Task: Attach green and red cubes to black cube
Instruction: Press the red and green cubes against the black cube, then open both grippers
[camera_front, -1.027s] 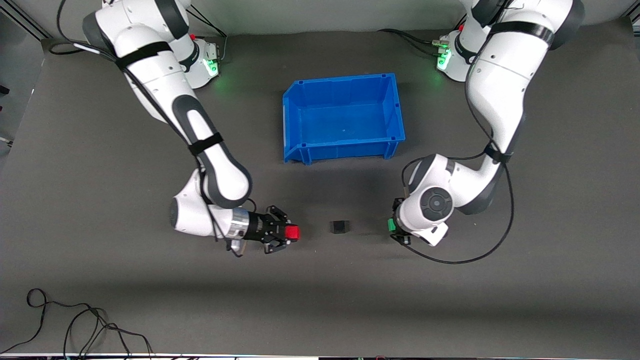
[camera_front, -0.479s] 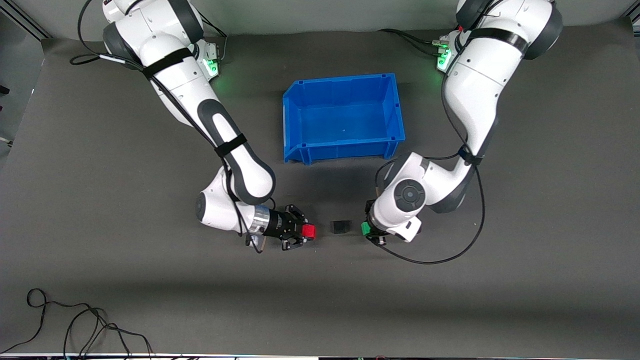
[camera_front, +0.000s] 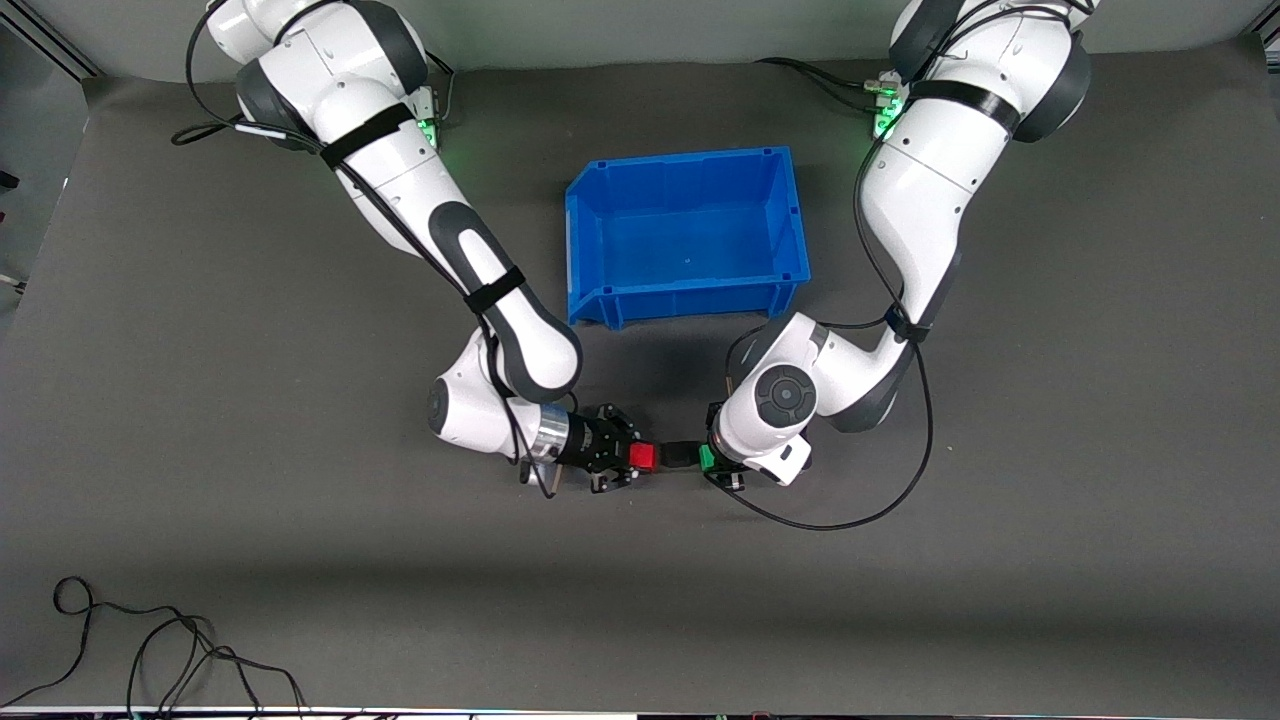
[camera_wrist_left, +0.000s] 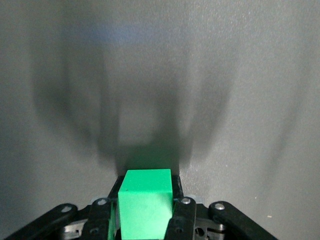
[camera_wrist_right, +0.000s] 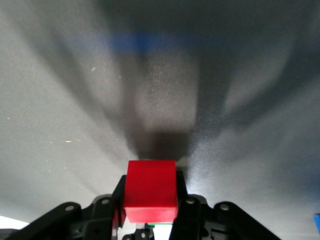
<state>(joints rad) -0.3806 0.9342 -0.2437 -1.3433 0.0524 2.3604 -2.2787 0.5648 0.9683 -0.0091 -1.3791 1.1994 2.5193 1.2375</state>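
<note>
The black cube (camera_front: 678, 455) rests on the dark table mat, nearer the front camera than the blue bin. My right gripper (camera_front: 636, 459) is shut on the red cube (camera_front: 643, 457), low over the mat and close against the black cube's side toward the right arm's end. My left gripper (camera_front: 709, 461) is shut on the green cube (camera_front: 706, 457), close against the black cube's side toward the left arm's end. I cannot tell whether either touches it. The left wrist view shows the green cube (camera_wrist_left: 146, 202) between the black fingers (camera_wrist_left: 181, 215). The right wrist view shows the red cube (camera_wrist_right: 150, 190) held the same way.
An empty blue bin (camera_front: 690, 300) stands at mid-table, farther from the front camera than the cubes. Loose black cables (camera_front: 150, 645) lie at the front edge toward the right arm's end. A cable (camera_front: 850, 515) loops from the left arm's wrist onto the mat.
Both arms have swung inward along the mat. The red cube and the green cube have closed in on the black cube from its two sides. The black cube has stayed put.
</note>
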